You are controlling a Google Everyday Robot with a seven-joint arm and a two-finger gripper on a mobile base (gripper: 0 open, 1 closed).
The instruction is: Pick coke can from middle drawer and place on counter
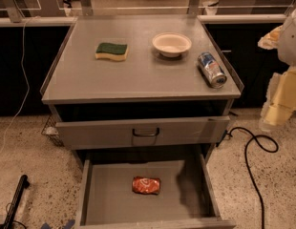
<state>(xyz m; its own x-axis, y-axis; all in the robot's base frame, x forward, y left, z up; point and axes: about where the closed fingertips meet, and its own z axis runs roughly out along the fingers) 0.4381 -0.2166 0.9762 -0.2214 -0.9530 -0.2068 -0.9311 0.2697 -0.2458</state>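
The coke can, red-orange and dented, lies on its side on the bare floor of the open middle drawer, near its centre. The counter is the grey cabinet top above. My gripper hangs at the right edge of the view, beside the cabinet's right side well above counter height. It is well away from the can and holds nothing that I can see.
On the counter lie a green-and-yellow sponge, a white bowl and a blue-and-silver can on its side near the right rim. The upper drawer with a dark loop handle is slightly out. A black cable runs on the floor at right.
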